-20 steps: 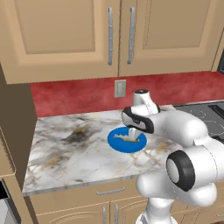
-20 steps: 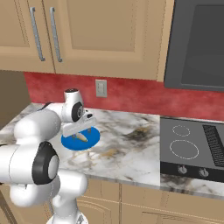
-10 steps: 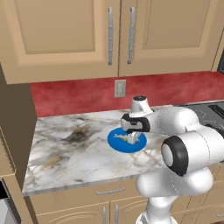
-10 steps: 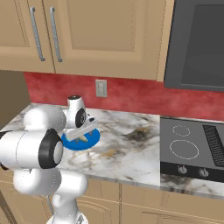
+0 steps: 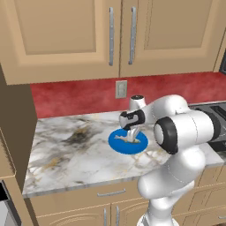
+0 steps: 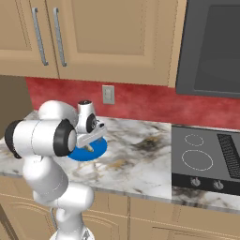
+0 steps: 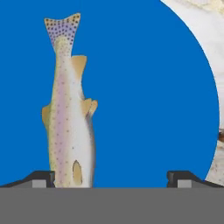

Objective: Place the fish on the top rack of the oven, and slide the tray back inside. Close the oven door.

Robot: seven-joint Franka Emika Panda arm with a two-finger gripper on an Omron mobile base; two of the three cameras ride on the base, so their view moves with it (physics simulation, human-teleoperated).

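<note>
I am hovering with my jaws spread over the fish (image 7: 70, 118); it is lying off-centre beside one fingertip (image 7: 41, 177), risking a missed pinch.

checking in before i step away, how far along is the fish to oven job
Nothing looks done yet: the fish lies on the blue plate on the marble counter. In hand: the gripper is low over the plate, jaws open, the fish beside one fingertip, not gripped. Left: grasp it, carry it to the oven rack, slide the tray in, close the door.
</note>
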